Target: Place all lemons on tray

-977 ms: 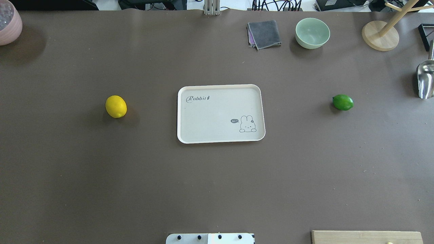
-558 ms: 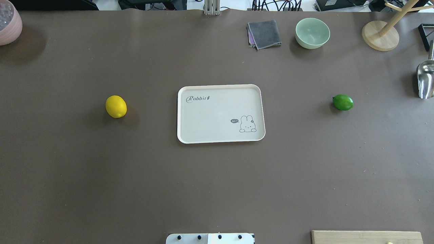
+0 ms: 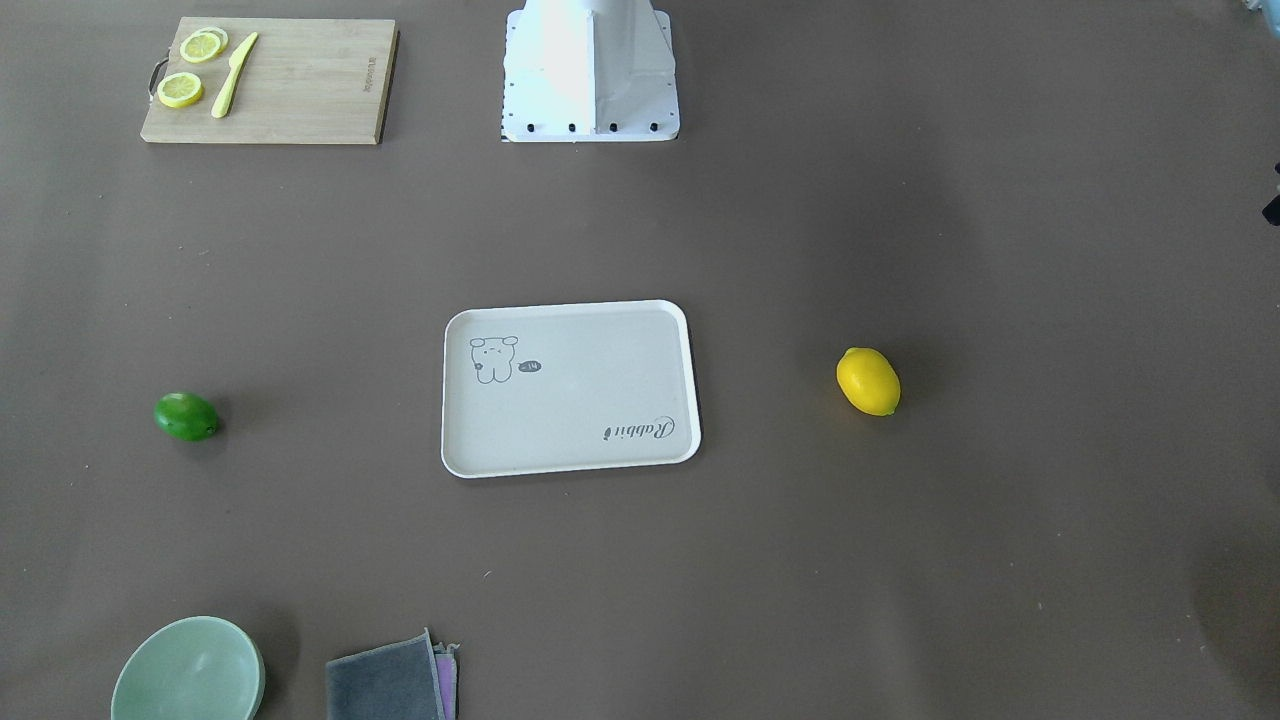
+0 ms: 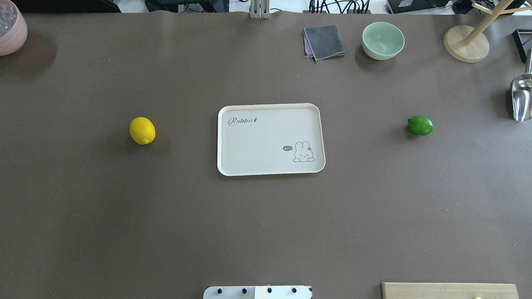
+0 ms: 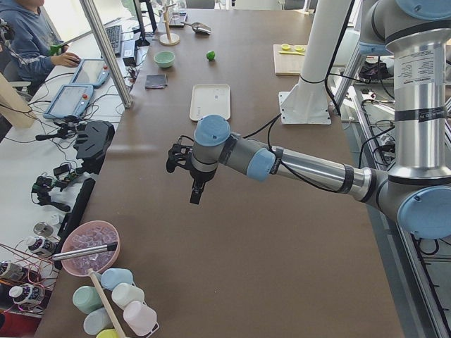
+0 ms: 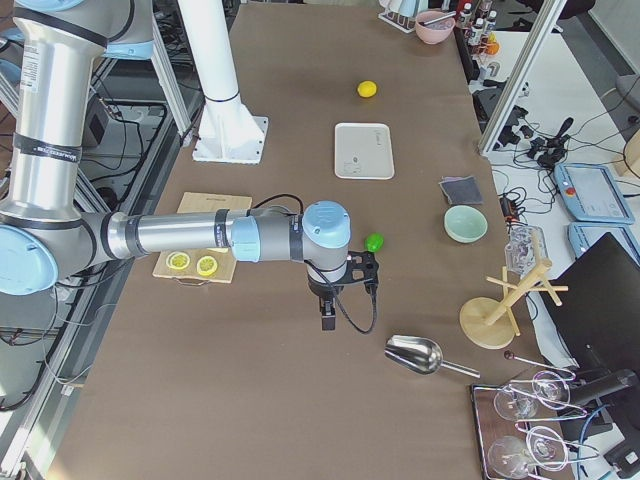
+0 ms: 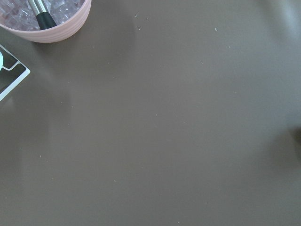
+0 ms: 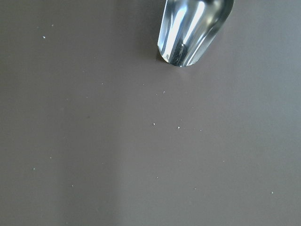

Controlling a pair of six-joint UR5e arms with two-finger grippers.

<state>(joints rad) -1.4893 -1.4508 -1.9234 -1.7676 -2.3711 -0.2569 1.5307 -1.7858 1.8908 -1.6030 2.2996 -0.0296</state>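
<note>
The yellow lemon (image 4: pixel 142 131) lies on the brown table left of the tray (image 4: pixel 266 141); the front view shows it (image 3: pixel 868 381) on the right. The green lemon (image 4: pixel 420 125) lies right of the tray, also seen in the front view (image 3: pixel 186 416). The tray (image 3: pixel 570 400) is off-white with a rabbit drawing and holds nothing. My left gripper (image 5: pixel 196 191) shows only in the exterior left view, hovering over bare table; I cannot tell its state. My right gripper (image 6: pixel 327 318) shows only in the exterior right view, near the green lemon (image 6: pixel 374 242); I cannot tell its state.
A wooden cutting board (image 3: pixel 300 90) with lemon slices and a knife lies by the robot base (image 3: pixel 590 70). A green bowl (image 4: pixel 382 40), grey cloth (image 4: pixel 324 41), wooden stand (image 4: pixel 465 43) and metal scoop (image 4: pixel 521 97) sit far right. A pink bowl (image 4: pixel 10 27) stands far left.
</note>
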